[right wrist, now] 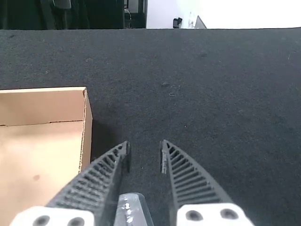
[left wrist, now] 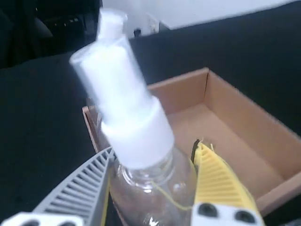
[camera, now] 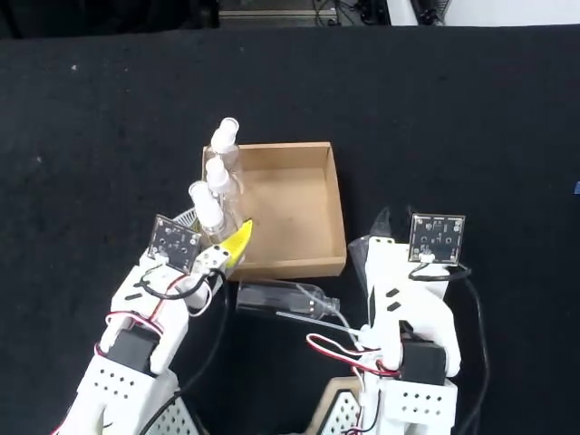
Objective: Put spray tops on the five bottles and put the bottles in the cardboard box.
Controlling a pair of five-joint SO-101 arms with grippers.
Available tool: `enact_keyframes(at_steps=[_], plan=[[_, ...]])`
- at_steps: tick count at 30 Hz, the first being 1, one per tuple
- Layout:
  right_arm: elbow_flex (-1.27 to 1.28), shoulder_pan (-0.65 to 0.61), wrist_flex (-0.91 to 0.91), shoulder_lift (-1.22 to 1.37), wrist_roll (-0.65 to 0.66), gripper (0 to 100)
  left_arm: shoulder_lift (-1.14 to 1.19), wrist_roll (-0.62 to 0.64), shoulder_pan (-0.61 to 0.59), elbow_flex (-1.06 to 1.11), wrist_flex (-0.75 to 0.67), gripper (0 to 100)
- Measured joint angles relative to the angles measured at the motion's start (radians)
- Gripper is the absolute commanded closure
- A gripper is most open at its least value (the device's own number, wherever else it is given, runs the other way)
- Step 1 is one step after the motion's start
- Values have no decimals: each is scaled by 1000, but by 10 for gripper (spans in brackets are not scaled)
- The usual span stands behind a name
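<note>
— What are we seeing of the held bottle (left wrist: 150,188)?

— We're seeing it standing close to upright, spray top (left wrist: 127,113) pointing up. The left gripper (left wrist: 153,150) is clenching its clear body, one finger on each side, at the near left corner of the cardboard box (camera: 299,267).

— And what is the box holding?

— Two more capped bottles are standing along its left wall, one (camera: 219,181) just behind the held one and another (camera: 223,143) at the far corner.

— Anything outside the box?

— A fourth bottle (camera: 281,297) is lying on the table (camera: 453,109) between the arms, its long axis running along the box's near wall. The right gripper (right wrist: 143,150) is hanging beside the box's right wall, its fingers parted, nothing between their tips.
</note>
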Motion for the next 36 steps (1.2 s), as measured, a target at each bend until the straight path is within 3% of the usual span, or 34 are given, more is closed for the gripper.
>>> enact_keyframes(at_steps=[4, 8, 29, 32, 36], plan=[[0, 0, 0, 0, 0, 902, 0, -18, 0, 0, 18, 784], [0, 0, 0, 0, 0, 902, 0, -25, 0, 0, 18, 722], [0, 0, 0, 0, 0, 902, 0, -26, -2, 0, 32, 733], [0, 0, 0, 0, 0, 902, 0, -26, -2, -29, 109, 733], [0, 0, 0, 0, 0, 902, 0, -26, 0, -206, 316, 733]])
